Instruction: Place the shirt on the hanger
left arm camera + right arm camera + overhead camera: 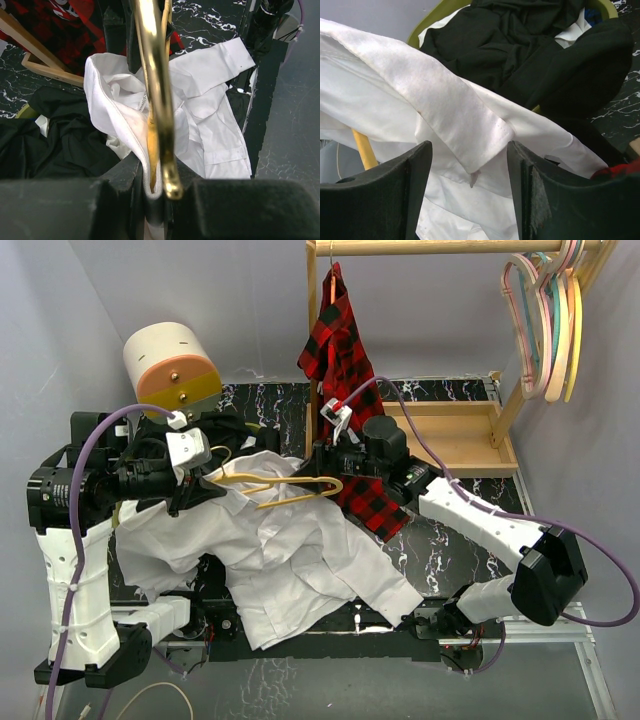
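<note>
The white shirt (290, 560) lies crumpled on the dark marbled table, one part lifted. The pale yellow hanger (300, 490) lies level above it, between the two grippers. My left gripper (205, 483) is shut on the hanger (156, 100) near its hook with a fold of the shirt (112, 110) pinched alongside it in the jaws (160, 195). My right gripper (322, 455) is open at one end of the hanger. In the right wrist view the shirt's collar point (470, 150) hangs between the open fingers (470, 170), untouched. A bit of the hanger (364, 149) shows under the cloth.
A red-and-black plaid shirt (340, 350) hangs from the wooden rack (450, 248) and drapes under my right arm. Pastel hangers (548, 320) hang at the top right. A black garment (510, 35) lies behind the shirt. A round white-and-orange object (170, 365) stands at the back left.
</note>
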`<state>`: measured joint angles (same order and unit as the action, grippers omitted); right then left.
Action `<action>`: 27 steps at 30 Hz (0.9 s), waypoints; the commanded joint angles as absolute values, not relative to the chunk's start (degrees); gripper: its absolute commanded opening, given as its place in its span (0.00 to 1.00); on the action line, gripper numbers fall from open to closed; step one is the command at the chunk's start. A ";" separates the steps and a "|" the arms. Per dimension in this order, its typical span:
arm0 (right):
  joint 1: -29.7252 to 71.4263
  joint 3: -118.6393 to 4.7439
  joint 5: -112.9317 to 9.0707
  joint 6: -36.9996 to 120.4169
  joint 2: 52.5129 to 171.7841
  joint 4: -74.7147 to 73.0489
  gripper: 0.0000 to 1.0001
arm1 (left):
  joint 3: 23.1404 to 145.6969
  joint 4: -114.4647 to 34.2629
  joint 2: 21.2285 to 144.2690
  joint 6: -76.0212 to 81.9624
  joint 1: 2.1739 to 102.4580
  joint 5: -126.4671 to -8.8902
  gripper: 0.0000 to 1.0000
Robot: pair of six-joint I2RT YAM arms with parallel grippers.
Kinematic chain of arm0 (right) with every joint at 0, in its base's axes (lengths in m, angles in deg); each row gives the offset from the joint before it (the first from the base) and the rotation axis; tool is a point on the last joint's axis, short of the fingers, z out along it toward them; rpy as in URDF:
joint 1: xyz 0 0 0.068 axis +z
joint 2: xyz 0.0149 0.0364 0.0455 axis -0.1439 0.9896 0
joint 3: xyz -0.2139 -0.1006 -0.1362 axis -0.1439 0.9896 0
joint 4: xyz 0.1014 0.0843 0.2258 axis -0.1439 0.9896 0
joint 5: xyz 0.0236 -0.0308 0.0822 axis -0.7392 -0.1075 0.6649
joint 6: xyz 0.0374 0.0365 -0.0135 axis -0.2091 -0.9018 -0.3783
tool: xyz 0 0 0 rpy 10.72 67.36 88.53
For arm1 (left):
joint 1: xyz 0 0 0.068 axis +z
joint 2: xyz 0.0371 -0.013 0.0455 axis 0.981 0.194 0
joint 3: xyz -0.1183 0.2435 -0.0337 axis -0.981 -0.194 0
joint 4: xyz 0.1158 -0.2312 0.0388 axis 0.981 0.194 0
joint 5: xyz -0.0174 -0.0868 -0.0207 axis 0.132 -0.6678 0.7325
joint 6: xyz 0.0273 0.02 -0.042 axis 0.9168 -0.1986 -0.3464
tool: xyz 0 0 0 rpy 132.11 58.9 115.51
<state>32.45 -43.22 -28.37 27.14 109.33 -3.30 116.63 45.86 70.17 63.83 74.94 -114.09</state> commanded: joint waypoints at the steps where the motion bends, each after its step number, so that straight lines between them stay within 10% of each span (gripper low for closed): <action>1: 33.83 -43.56 -29.24 26.24 109.72 -8.45 0.53 | 118.17 43.74 69.24 64.74 75.19 -116.35 0.00; 5: 34.28 -43.57 -28.55 25.72 110.49 -8.39 0.09 | 117.66 43.87 68.72 65.35 75.19 -115.27 0.00; 27: 31.69 -42.55 -46.23 30.11 102.85 24.59 0.08 | 114.80 43.75 64.10 81.82 75.18 -89.86 0.00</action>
